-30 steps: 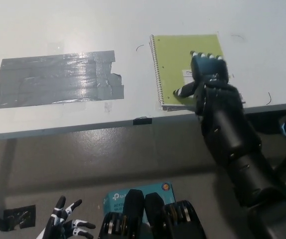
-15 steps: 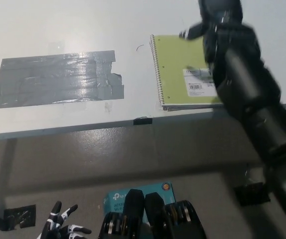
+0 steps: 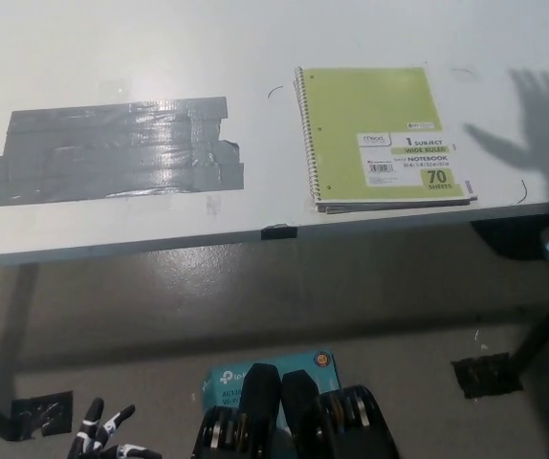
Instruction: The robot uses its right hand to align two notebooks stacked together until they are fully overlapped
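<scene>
My right hand has gone out of view since half a second ago; only its shadow (image 3: 540,124) falls on the counter (image 3: 255,38), fingers spread, so I cannot tell its real state. The notebooks (image 3: 382,137) lie near the counter's front edge, the green one on top, and look almost fully overlapped. A thin edge shows under it at the bottom. If I push again toward me, the stack may slide off the edge. My left hand (image 3: 102,438) rests low, fingers apart.
</scene>
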Available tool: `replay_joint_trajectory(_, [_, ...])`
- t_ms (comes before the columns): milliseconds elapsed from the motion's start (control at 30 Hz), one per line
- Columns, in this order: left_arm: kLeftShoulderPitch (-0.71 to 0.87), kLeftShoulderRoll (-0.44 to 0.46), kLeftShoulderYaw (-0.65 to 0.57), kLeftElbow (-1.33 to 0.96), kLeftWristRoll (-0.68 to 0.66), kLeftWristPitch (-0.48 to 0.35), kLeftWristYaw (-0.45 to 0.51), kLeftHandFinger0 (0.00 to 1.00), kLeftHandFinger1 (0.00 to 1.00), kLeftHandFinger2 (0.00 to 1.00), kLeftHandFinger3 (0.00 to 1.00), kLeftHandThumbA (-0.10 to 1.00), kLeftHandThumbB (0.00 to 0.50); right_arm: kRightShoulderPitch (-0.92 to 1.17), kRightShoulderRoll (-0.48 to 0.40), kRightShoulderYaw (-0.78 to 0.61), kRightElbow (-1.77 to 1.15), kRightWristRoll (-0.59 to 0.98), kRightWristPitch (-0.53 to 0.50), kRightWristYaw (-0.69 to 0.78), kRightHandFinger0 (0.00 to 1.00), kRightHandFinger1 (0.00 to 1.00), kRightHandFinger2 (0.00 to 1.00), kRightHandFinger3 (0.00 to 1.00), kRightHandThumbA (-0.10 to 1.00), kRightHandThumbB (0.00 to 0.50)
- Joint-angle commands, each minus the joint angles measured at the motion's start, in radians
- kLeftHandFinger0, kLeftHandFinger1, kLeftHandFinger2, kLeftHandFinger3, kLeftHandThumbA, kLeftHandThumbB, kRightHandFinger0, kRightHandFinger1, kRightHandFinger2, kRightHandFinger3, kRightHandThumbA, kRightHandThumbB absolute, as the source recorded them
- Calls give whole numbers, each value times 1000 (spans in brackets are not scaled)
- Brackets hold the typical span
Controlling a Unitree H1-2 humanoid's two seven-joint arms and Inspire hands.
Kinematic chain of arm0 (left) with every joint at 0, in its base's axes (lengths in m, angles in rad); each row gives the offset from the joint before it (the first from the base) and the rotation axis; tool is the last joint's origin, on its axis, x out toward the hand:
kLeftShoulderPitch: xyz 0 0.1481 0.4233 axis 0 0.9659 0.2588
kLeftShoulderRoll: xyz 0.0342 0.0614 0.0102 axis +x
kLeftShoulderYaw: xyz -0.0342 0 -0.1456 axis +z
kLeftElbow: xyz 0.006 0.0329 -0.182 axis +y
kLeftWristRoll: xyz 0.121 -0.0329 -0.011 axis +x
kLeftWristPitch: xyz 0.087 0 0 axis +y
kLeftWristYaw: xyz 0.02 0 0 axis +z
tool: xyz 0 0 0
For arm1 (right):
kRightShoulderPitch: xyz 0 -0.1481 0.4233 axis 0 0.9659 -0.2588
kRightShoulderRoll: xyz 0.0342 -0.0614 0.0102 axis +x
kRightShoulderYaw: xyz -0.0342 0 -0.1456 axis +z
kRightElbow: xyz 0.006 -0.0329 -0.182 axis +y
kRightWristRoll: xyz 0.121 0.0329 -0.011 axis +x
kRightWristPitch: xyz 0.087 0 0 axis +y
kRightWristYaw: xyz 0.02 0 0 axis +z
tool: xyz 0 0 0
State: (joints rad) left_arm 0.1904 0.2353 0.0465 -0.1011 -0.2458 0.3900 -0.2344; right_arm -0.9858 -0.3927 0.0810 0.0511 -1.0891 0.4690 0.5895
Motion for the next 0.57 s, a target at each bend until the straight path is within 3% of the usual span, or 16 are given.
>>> replay_joint_trajectory(0, [32,26,9,-41,8,-60,-18,328,434,510,1000,1000,500,293,-160,-226,-456,220,1,143,1000,1000,1000,1000,1000,484])
replay_joint_trajectory(67, [32,30,15,-42,5,-62,-18,302,425,510,1000,1000,500,361,-158,-282,-499,267,1,112,1000,1000,1000,1000,1000,483])
replay_joint_trajectory(100, [32,29,20,-42,0,-58,-18,188,387,508,1000,1000,500,419,-169,-317,-531,300,1,88,1000,1000,1000,1000,1000,458])
replay_joint_trajectory(133, [31,29,25,-45,-5,-50,-15,243,378,494,1000,1000,500,548,-161,-405,-560,374,-29,22,1000,1000,1000,1000,1000,424])
replay_joint_trajectory(200, [25,31,33,-50,-3,-33,-5,243,372,487,1000,1000,500,680,-136,-496,-589,428,-43,-13,1000,1000,1000,1000,1000,381])
replay_joint_trajectory(267, [23,30,36,-51,-4,-32,-5,270,378,489,1000,1000,500,772,-88,-576,-594,505,-81,-63,1000,1000,1000,1000,1000,302])
replay_joint_trajectory(300, [24,36,43,-52,-6,-32,-8,273,377,490,1000,1000,500,790,-77,-580,-596,515,-88,-72,1000,1000,1000,1000,1000,298])
replay_joint_trajectory(333, [27,34,45,-58,-7,-32,-7,304,395,512,1000,1000,500,892,-29,-629,-579,584,-156,-120,1000,1000,1000,1000,1000,201])
replay_joint_trajectory(433, [29,37,45,-53,-4,-41,-14,339,425,517,1000,1000,500,987,16,-645,-543,629,-239,-173,1000,1000,1000,1000,1000,144])
replay_joint_trajectory(467, [28,38,44,-55,-2,-32,-12,417,444,514,1000,1000,500,1087,48,-632,-459,632,-362,-239,1000,1000,1000,1000,1000,102])
replay_joint_trajectory(533, [28,38,44,-56,-2,-29,-12,427,445,514,1000,1000,500,1114,61,-629,-436,632,-389,-257,1000,1000,1000,1000,1000,103])
